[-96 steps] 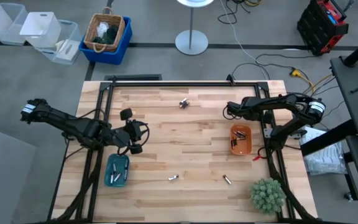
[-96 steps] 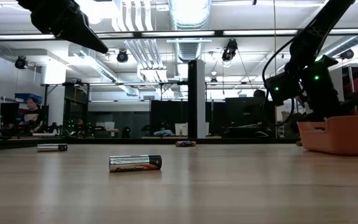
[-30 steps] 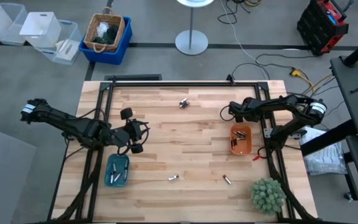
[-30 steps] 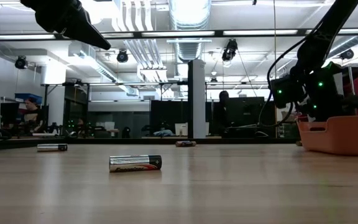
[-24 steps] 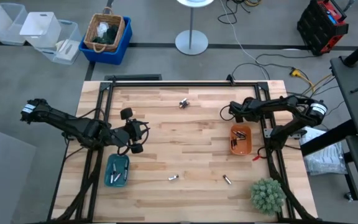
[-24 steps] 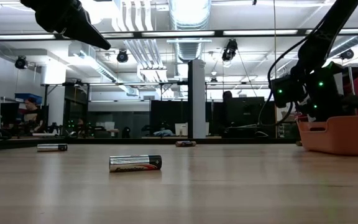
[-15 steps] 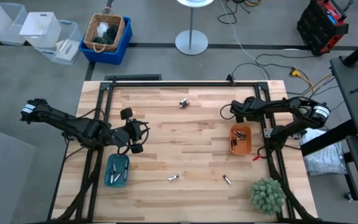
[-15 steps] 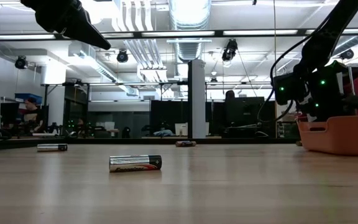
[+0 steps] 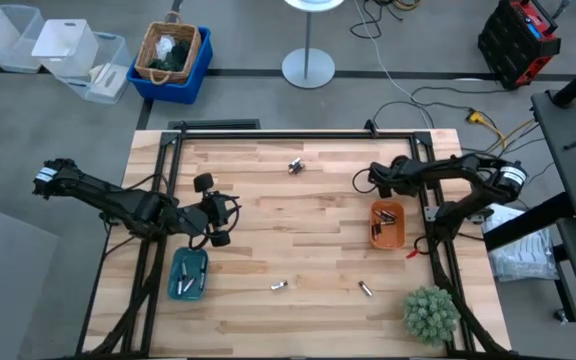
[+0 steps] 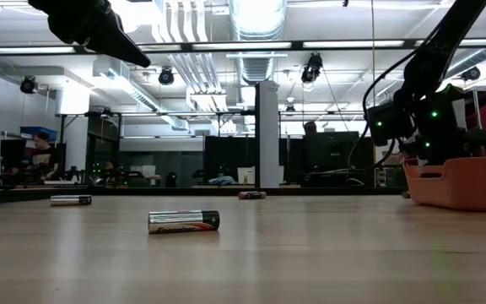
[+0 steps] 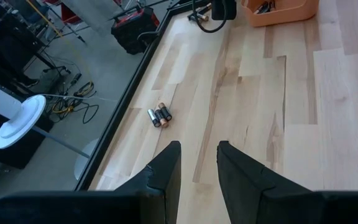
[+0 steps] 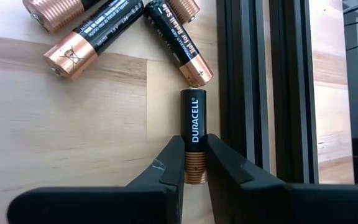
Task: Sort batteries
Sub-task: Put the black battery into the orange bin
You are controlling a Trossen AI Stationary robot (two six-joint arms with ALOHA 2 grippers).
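Right gripper [image 12: 190, 163] has barely shifted since half a second ago; fingers clamp the copper end of a Duracell battery [image 12: 193, 127] lying beside the black table frame [image 12: 250, 81], near the orange tray [image 9: 387, 225]. Left gripper [image 11: 197, 165] hovers mid-table, fingers slightly apart, empty. Loose batteries [image 9: 294, 166] sit near the far edge.

Right arm reaches in from the right edge, elbow bent, right gripper [image 12: 192, 163] low at the table's far-right side; fingers closed around a battery [image 12: 192, 137], pinching its copper end. Left arm stretches in from the left edge across the left side, left gripper [image 11: 197, 163] raised off the table, fingers slightly apart and holding nothing.
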